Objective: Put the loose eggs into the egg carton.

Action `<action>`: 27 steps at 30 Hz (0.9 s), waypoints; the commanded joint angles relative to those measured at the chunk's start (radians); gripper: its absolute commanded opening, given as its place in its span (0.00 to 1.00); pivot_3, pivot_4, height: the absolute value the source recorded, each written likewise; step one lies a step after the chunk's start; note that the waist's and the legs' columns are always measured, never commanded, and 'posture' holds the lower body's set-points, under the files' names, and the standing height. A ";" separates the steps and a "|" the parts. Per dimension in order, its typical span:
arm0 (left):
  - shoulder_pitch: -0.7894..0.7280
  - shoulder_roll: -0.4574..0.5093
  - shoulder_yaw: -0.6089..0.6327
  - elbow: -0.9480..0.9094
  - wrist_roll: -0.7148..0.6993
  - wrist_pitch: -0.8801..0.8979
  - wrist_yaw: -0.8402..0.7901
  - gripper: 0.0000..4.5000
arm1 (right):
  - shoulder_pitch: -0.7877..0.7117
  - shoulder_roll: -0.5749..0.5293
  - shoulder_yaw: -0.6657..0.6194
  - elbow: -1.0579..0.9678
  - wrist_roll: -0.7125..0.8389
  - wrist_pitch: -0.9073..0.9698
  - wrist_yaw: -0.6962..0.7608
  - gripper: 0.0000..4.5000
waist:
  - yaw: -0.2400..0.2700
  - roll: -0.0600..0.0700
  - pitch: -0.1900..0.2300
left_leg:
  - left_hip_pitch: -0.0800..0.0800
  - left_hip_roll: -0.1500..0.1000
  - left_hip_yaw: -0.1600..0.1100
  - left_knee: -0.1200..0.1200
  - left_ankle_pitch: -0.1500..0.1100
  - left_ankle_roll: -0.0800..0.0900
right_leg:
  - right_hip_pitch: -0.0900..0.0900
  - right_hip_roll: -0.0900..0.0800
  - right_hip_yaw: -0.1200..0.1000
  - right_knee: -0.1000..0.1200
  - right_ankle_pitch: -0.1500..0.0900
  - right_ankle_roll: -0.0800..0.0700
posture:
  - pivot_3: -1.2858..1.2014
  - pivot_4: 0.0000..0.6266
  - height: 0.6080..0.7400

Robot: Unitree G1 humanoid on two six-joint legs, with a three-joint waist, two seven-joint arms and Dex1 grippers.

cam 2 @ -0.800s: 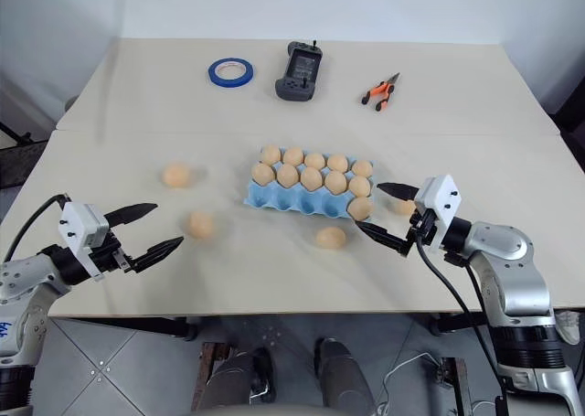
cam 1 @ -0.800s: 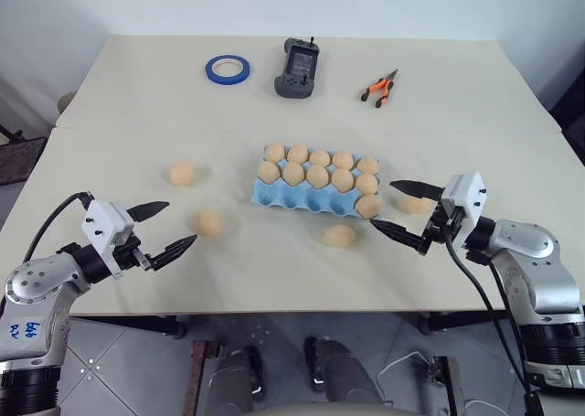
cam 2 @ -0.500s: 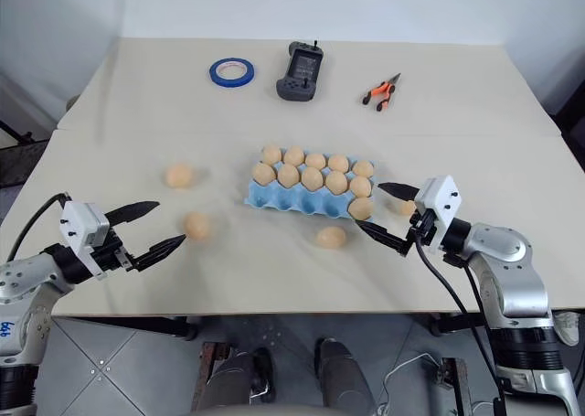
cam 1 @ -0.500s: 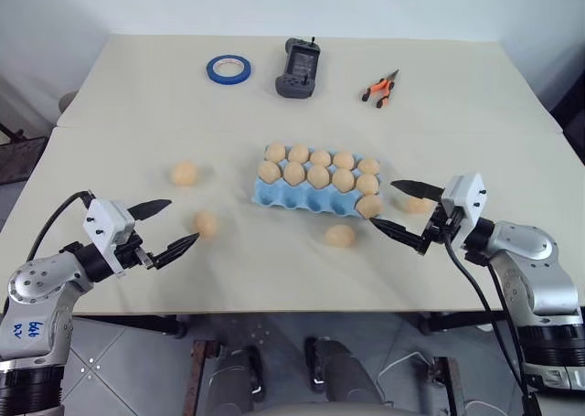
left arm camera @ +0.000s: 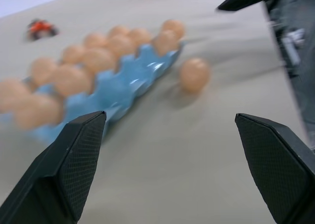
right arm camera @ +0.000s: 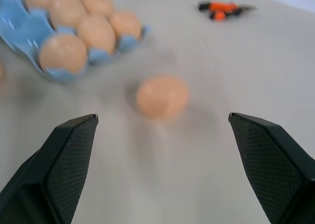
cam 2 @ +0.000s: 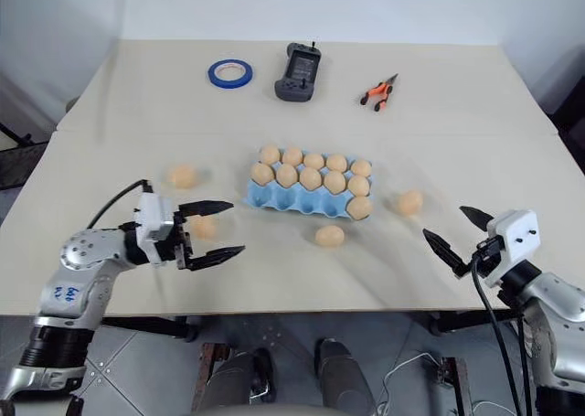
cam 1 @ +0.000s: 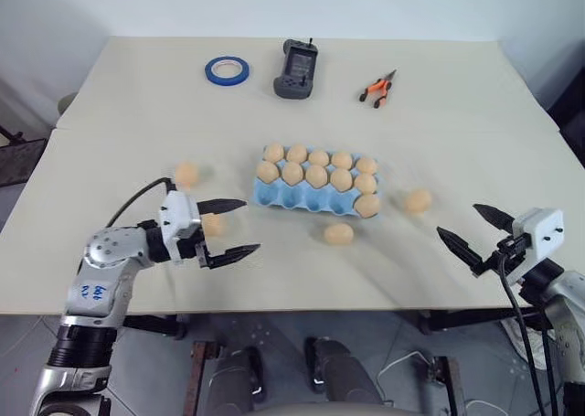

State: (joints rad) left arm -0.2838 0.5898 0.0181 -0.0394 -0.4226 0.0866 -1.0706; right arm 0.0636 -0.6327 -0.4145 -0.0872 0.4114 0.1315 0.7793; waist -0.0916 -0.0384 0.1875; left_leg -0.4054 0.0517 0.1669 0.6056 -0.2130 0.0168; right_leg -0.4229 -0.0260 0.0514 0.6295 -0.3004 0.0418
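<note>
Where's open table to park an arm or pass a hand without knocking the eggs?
Free: the wide strip between the egg carton and the back row of blue tape roll, handheld controller and orange pliers; also the near edge between both grippers. Crowded: around the carton, with loose eggs at its left, front and right.

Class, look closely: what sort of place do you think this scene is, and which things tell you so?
Probably a robot lab or workshop, not a kitchen: a plain table carries an egg carton beside pliers, a tape roll and a handheld controller.
</note>
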 commanded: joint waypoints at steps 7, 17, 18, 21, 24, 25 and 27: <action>-0.025 -0.013 -0.018 -0.006 0.006 -0.021 -0.017 0.99 | -0.201 -0.032 0.145 0.089 -0.084 0.042 -0.018 1.00 | -0.010 0.000 0.000 | 0.002 0.001 -0.001 0.006 0.000 0.001 | 0.007 0.000 0.000 -0.004 0.003 0.001 | 0.52 0.24 1.00; 0.009 -0.013 -0.009 -0.036 0.010 -0.028 0.008 0.99 | -0.519 0.033 0.270 0.523 -0.178 -0.041 -0.006 1.00 | -0.005 0.000 0.000 | 0.001 0.001 -0.004 0.003 -0.001 0.002 | 0.008 -0.002 -0.005 -0.007 0.003 0.000 | 0.52 0.24 1.00; 0.011 -0.013 -0.007 -0.038 0.008 -0.028 0.011 1.00 | -0.525 0.034 0.274 0.546 -0.184 -0.058 -0.002 0.91 | -0.002 0.001 0.000 | 0.001 0.001 -0.005 0.003 -0.002 0.002 | 0.007 -0.002 -0.006 -0.006 0.003 0.000 | 0.52 0.24 1.00; 0.012 -0.013 -0.004 -0.040 0.008 -0.028 0.017 1.00 | -0.531 0.038 0.276 0.586 -0.190 -0.088 0.005 0.70 | 0.006 0.001 0.000 | 0.000 0.002 -0.006 0.003 -0.003 0.000 | 0.006 -0.001 -0.007 -0.005 0.004 0.003 | 0.52 0.24 1.00; 0.013 -0.012 0.002 -0.041 0.006 -0.030 0.024 1.00 | -0.524 0.039 0.270 0.574 -0.179 -0.105 0.020 0.51 | 0.007 0.001 0.001 | 0.000 0.002 -0.006 0.003 -0.003 0.000 | 0.006 -0.001 -0.007 -0.005 0.005 0.005 | 0.52 0.24 1.00; 0.013 -0.012 0.007 -0.040 0.004 -0.029 0.027 1.00 | -0.520 0.041 0.266 0.550 -0.166 -0.104 0.029 0.51 | 0.007 0.001 0.001 | 0.000 0.002 -0.006 0.004 -0.003 0.000 | 0.006 -0.001 -0.007 -0.005 0.005 0.005 | 0.52 0.24 1.00; 0.013 -0.014 0.019 -0.040 -0.005 -0.028 0.035 1.00 | -0.517 0.047 0.258 0.474 -0.129 -0.091 0.050 0.51 | 0.006 0.001 0.001 | 0.000 0.002 -0.006 0.004 -0.003 0.000 | 0.007 -0.001 -0.007 -0.005 0.005 0.004 | 0.52 0.24 1.00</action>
State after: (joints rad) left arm -0.2707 0.5719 0.0055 -0.0365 -0.4158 0.0737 -1.0424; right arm -0.4483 -0.5864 -0.1269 0.4761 0.2375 0.0470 0.8083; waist -0.0860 -0.0372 0.1881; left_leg -0.4055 0.0541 0.1610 0.6100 -0.2158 0.0168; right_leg -0.4163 -0.0268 0.0444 0.6250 -0.2954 0.0457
